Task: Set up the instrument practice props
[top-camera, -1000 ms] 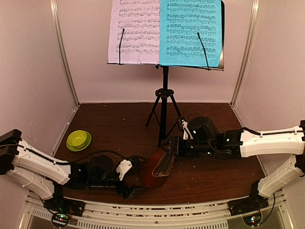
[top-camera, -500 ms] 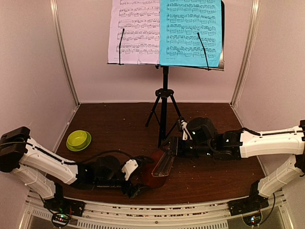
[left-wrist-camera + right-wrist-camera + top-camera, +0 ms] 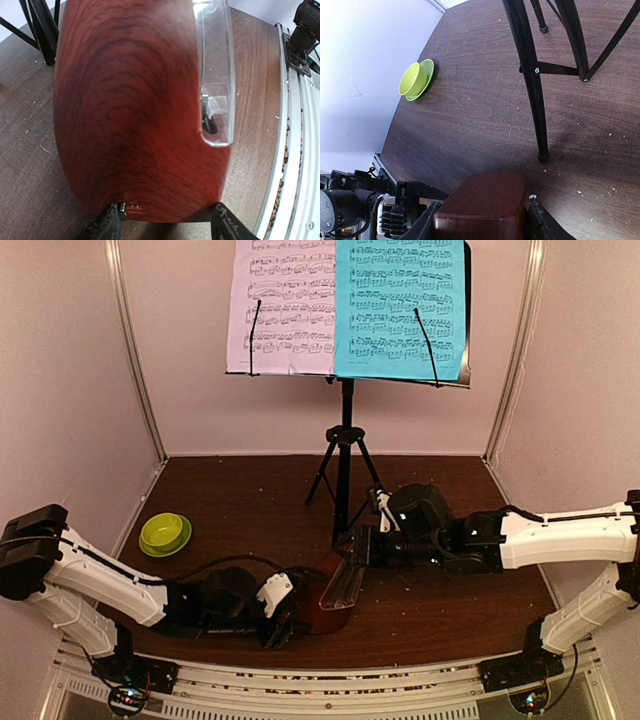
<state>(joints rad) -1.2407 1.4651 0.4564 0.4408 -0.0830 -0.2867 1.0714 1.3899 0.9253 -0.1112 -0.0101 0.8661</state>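
The black music stand (image 3: 345, 470) stands at the back middle with a white sheet (image 3: 285, 305) and a cyan sheet (image 3: 400, 305) on it. Its tripod legs (image 3: 530, 75) show in the right wrist view. The brown wooden metronome (image 3: 335, 590) with its clear cover (image 3: 217, 75) is tilted near the front middle. My right gripper (image 3: 358, 550) is shut on its narrow top (image 3: 490, 200), a finger on each side (image 3: 482, 220). My left gripper (image 3: 292, 610) is open, its fingertips flanking the corners of the wide base (image 3: 135, 100); the gripper sits low in the left wrist view (image 3: 165, 222).
A lime-green bowl (image 3: 165, 533) sits at the left of the brown table (image 3: 250, 500), also in the right wrist view (image 3: 415, 80). White walls close in the sides and back. A metal rail (image 3: 300, 150) runs along the front edge.
My left gripper has moved right up to the metronome's base. My right gripper has kept the metronome in about the same place.
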